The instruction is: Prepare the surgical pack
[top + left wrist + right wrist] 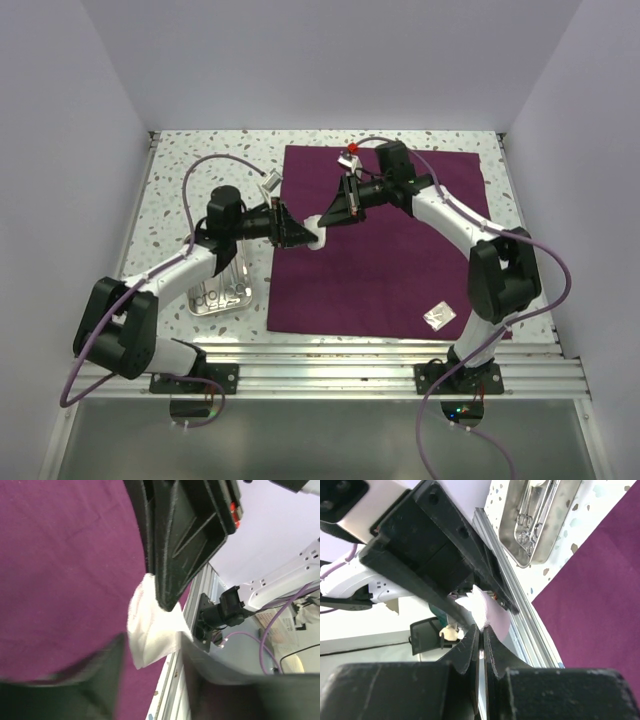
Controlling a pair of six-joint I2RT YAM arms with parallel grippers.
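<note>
Holding a white gauze square [152, 630] pinched tight in the right gripper [481, 630], above the left edge of the purple cloth [390, 270] spread flat across the desk's [200, 170] middle and right. Half open around that gauze with the left gripper [151, 647]. Toward the near-left corner, a steel tray [246, 292] of instruments [536, 507].

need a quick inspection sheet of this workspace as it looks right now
surface: speckled table with a purple cloth spread flat on it
job's things: steel tray on the bare table left of the cloth, instruments in it; white gauze held up over the cloth
clutter: small packet near the cloth's near right corner
grippers: right gripper shut on the gauze; left gripper with jaws apart either side of it
cables: purple cables loop from both arms
surroundings: plain pale walls; metal rail at the near edge
</note>
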